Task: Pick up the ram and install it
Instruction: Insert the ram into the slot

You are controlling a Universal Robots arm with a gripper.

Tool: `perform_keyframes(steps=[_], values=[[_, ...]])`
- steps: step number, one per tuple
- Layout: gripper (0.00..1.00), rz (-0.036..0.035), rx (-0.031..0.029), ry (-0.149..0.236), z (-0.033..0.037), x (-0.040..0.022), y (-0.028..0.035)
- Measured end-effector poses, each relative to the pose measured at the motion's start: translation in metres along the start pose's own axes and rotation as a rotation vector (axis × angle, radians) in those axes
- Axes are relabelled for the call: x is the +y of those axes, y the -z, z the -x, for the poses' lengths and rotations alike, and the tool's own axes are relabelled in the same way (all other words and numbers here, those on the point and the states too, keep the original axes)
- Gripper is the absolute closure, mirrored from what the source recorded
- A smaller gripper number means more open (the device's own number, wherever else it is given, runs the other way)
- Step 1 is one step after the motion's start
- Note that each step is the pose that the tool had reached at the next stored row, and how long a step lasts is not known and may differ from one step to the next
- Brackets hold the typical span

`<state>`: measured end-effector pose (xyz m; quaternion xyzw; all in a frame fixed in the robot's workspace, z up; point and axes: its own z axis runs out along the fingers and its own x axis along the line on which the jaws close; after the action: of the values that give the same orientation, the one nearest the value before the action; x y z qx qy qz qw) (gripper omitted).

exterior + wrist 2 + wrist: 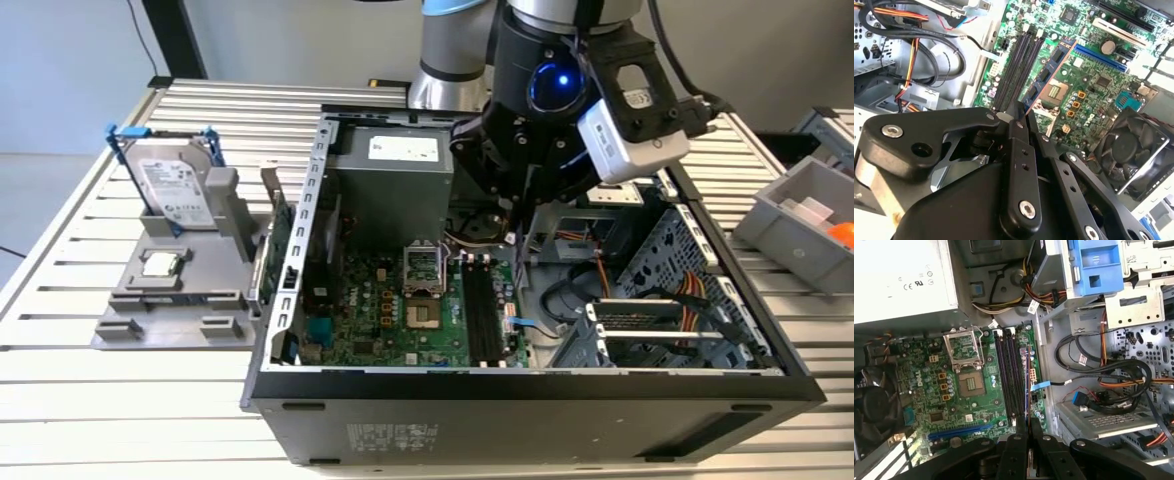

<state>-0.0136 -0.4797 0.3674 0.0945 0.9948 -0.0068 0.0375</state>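
The ram [1051, 67] is a thin board with a row of dark blue chips. My gripper [1021, 112] is shut on one end of it inside the open computer case [287, 300]. In the first wrist view the ram [1026, 385] appears edge-on, hanging just beside the black memory slots [1009, 375] on the green motherboard [929, 385], above them and not seated. In the exterior view my gripper [518, 215] reaches down into the case over the slots [481, 310].
A power supply [387, 170] and a fan [1134, 150] flank the board. Cable bundles [1104, 375] and a drive cage [667, 320] fill the case's other side. A hard drive in a blue frame [174, 190] and a grey bin [801, 215] stand outside.
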Motion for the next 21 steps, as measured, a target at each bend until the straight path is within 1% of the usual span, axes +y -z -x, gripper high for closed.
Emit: perform_keyframes(steps=[2,7,21], values=[[1.0,-0.0015,-0.0002,0.0,0.0002,0.0008,-0.0016],[1.0,-0.0015,-0.0002,0.0,0.0002,0.0016,-0.0047],[1.0,-0.0018,-0.0002,0.0,0.0002,0.0017,-0.0049]])
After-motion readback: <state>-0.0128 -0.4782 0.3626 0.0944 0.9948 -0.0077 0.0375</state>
